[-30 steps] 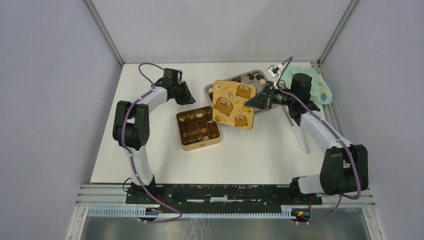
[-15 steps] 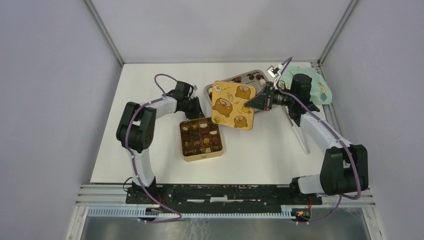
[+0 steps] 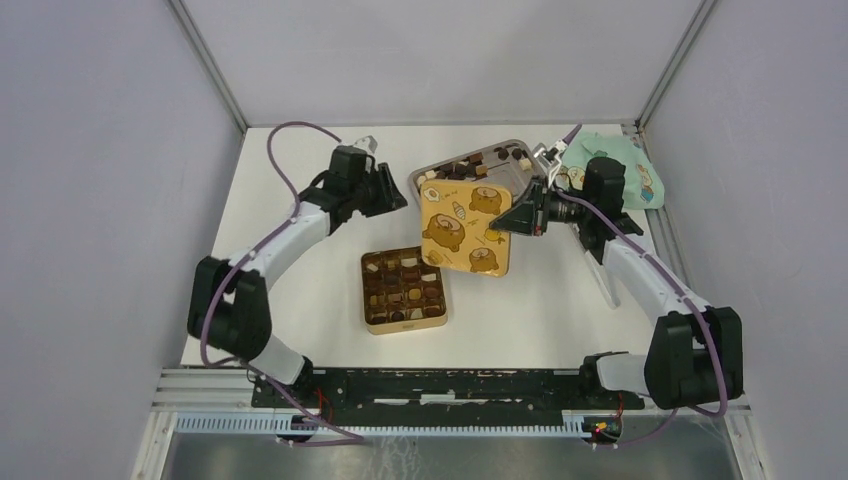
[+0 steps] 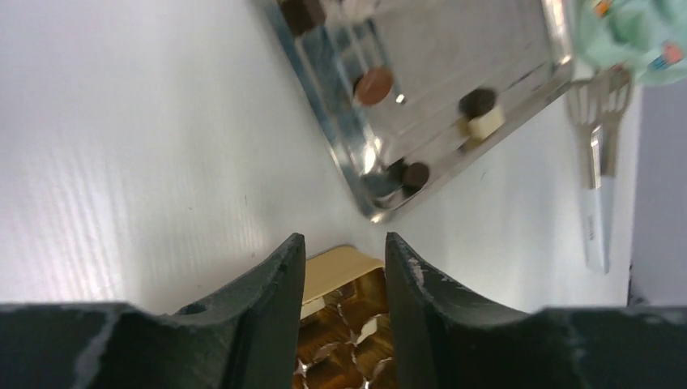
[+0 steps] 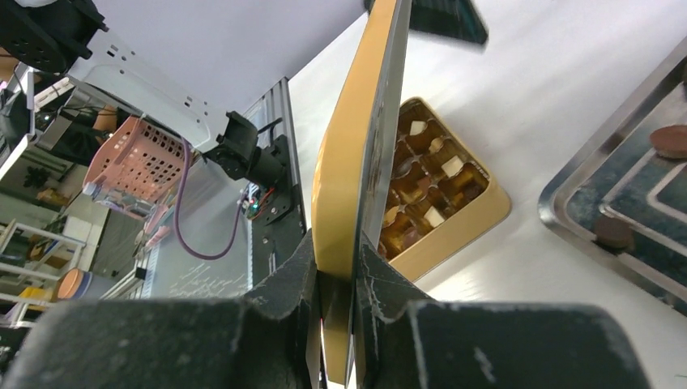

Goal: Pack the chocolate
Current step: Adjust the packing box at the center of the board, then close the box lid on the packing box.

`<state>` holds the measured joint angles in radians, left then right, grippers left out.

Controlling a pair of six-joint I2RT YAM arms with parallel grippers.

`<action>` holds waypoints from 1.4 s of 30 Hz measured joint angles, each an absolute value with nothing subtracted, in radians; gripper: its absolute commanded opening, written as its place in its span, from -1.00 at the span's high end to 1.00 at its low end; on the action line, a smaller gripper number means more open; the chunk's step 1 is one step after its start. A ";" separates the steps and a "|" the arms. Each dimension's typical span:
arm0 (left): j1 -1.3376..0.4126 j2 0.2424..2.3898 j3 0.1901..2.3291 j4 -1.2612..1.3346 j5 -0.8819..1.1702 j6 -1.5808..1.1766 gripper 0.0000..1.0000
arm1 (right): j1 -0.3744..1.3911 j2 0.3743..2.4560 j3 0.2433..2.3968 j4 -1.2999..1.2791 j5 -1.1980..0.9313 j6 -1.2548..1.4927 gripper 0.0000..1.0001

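The chocolate (image 3: 405, 285) fills the grid of an open gold tin (image 3: 405, 322) at mid-table, seen also as pieces (image 5: 421, 174) in the tin (image 5: 454, 231). More loose chocolate (image 3: 500, 155) lies in a silver tray (image 3: 415, 181), shown close up as pieces (image 4: 375, 85) on the tray (image 4: 454, 40). My left gripper (image 3: 395, 192) hangs open beyond the tin and holds nothing. Between its fingers (image 4: 279, 279) a tin corner (image 4: 332, 271) shows below. My right gripper (image 3: 512, 215) is shut on the edge of the bear-print lid (image 3: 462, 228), held tilted between tin and tray. The lid (image 5: 356, 162) stands edge-on in that gripper (image 5: 336, 267).
Long silver tongs (image 3: 603, 275) lie on the table under the right arm, also visible as tongs (image 4: 595, 186). A mint-green cloth (image 3: 625, 165) sits at the back right corner. The tray (image 5: 599, 162) is behind the tin, to the right.
The tin slid toward the near edge. My left gripper then opened wider and drew back from it. The right gripper carried the lid slightly toward the near edge.
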<state>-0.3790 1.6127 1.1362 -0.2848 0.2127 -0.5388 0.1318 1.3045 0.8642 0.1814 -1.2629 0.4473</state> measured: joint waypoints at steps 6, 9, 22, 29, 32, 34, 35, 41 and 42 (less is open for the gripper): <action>-0.377 1.354 1.143 -0.290 0.052 -0.540 -0.54 | 0.210 1.278 0.798 0.192 -1.261 0.467 1.00; -0.377 1.193 1.092 -0.316 -0.015 -0.542 -0.70 | 0.272 1.263 0.727 0.286 -1.254 0.549 1.00; -0.376 0.568 0.857 -0.471 -0.077 -0.665 -0.99 | 0.485 1.451 0.641 0.770 -1.143 1.028 1.00; -0.376 0.475 0.811 -0.545 -0.077 -0.761 -0.92 | 0.553 1.573 0.641 0.888 -1.072 1.178 1.00; -0.376 0.464 0.789 -0.593 -0.077 -0.804 -0.83 | 0.587 1.615 0.641 0.912 -1.047 1.209 1.00; -0.376 0.465 0.776 -0.613 -0.077 -0.827 -0.77 | 0.600 1.638 0.641 0.916 -1.032 1.217 1.00; -0.376 0.468 0.768 -0.625 -0.077 -0.839 -0.74 | 0.604 1.654 0.643 0.918 -1.028 1.219 1.00; -0.376 0.517 0.730 -0.664 -0.067 -0.859 -0.47 | 0.606 1.737 0.699 0.910 -1.008 1.206 0.98; -0.376 0.528 0.722 -0.664 -0.064 -0.859 -0.43 | 0.606 1.747 0.707 0.906 -1.007 1.201 0.97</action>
